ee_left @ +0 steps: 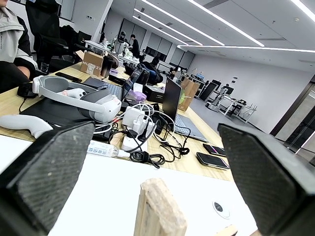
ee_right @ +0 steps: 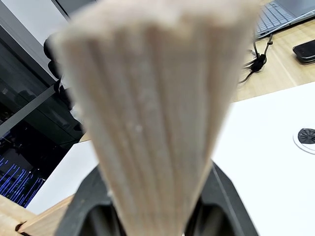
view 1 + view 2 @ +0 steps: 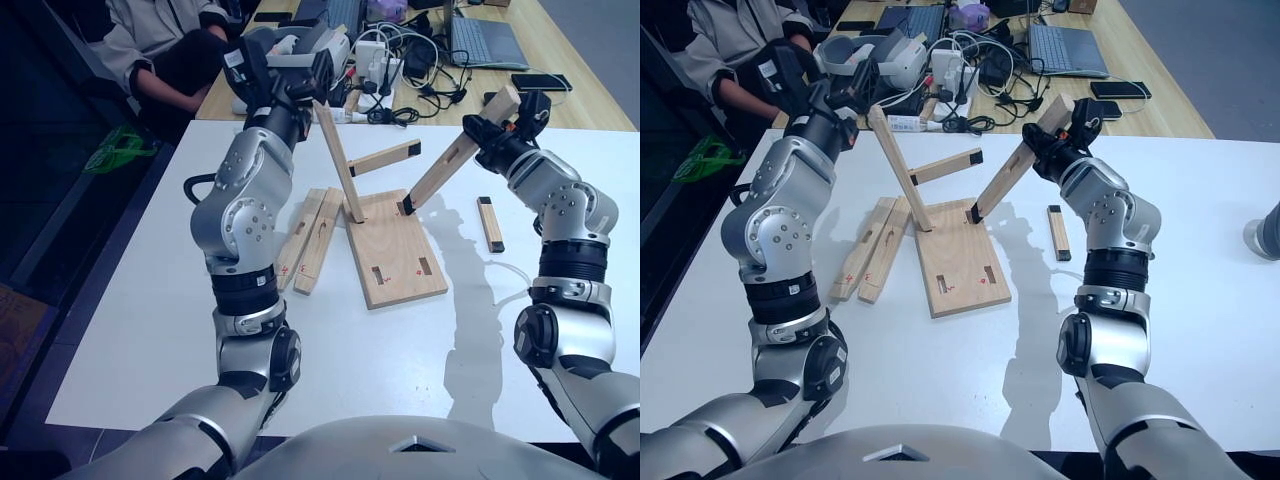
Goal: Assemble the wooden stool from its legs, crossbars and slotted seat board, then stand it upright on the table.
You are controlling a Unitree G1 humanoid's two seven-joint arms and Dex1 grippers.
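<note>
While right jaws clamped on slanted leg (image 3: 440, 172), left jaws apart astride upright leg (image 3: 338, 160).

We see the seat board (image 3: 395, 262) lying flat in the middle of the table (image 3: 150, 330), with 2 spare legs (image 3: 310, 240) side by side just left of it and a loose crossbar (image 3: 490, 224) well to its right. A tilted leg (image 3: 336, 155) stands at the board's far left slot, a leaning leg (image 3: 445, 168) meets its far right slot, and a second crossbar (image 3: 388, 157) sits between them. Behind the table, a desk (image 3: 1160, 115) carries a headset (image 3: 885, 60), cables (image 3: 990, 95), a laptop (image 3: 1065, 45) and a phone (image 3: 1122, 90).
</note>
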